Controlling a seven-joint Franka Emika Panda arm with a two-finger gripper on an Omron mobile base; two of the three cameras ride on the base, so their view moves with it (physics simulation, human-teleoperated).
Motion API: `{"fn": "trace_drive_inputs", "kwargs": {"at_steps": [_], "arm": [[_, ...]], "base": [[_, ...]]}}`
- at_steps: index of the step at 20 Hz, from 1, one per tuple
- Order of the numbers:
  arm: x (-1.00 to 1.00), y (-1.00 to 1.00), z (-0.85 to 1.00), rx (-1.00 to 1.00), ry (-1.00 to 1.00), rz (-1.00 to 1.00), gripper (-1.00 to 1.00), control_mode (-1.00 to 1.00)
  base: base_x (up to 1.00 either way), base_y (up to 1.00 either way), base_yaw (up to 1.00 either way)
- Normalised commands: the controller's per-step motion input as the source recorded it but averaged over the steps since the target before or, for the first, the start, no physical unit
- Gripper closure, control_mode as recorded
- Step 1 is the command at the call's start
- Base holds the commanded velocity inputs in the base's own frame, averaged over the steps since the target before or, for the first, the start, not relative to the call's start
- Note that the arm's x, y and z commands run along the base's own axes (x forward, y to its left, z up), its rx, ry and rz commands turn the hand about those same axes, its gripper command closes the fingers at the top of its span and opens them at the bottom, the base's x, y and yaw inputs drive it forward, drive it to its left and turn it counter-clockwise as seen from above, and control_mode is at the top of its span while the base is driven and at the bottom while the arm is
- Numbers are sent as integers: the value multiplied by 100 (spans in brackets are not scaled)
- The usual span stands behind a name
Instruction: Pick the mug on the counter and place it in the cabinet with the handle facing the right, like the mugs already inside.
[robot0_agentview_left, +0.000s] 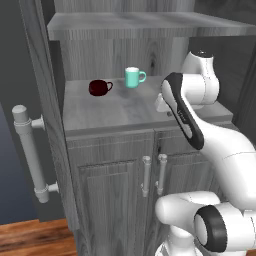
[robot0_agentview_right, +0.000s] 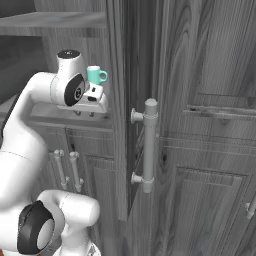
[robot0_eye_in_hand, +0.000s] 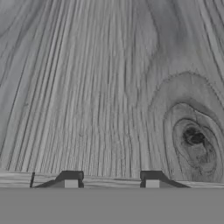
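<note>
Far left in the left base view, the open door's bar handle (robot0_agentview_left: 27, 150) stands upright, w/ the cabinet (robot0_agentview_left: 110, 55) niche just beyond it. On the niche shelf (robot0_agentview_left: 105, 112) sits the dark red mug (robot0_agentview_left: 99, 88), handle to the right. Just right of it, a bit further back and not touching, is the teal mug (robot0_agentview_left: 132, 78): upright, white inside, loop handle also pointing right, so it matches its neighbour. Right again, near the shelf's right end, is my gripper (robot0_eye_in_hand: 111, 179), pointing down at bare wood grain. In the hand view my fingertips (robot0_eye_in_hand: 71, 177) stand partly apart w/ nothing between them but shelf, so I'm part-open and holding nothing. From the right base view the teal mug shows just behind my hand, apart from it. My read: the teal mug is one of those already in the cabinet w/ handle right, and the one I was to bring is still on the counter, out of view, so the job is only starting and the mug isn't picked yet. Can't be certain how the task's mug looks, since it's out of view. Next move, as I judge it: pull back out of the niche without lifting, keeping wrist and forearm clear of the teal mug's handle and the upper shelf edge, then go and fetch the mug on the counter.
</note>
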Motion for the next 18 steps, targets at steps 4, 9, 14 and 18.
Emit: {"fn": "trace_drive_inputs", "kwargs": {"at_steps": [4, 9, 14, 18], "arm": [[-22, 4, 0, 0, 0, 0, -100, -100], [-47, 7, 0, 0, 0, 0, -100, -100], [-61, 18, 0, 0, 4, 0, -100, -100], [-83, 10, 1, 0, 8, -2, -100, -100]], "base": [[0, 0, 0], [0, 0, 0], [0, 0, 0], [0, 0, 0]]}}
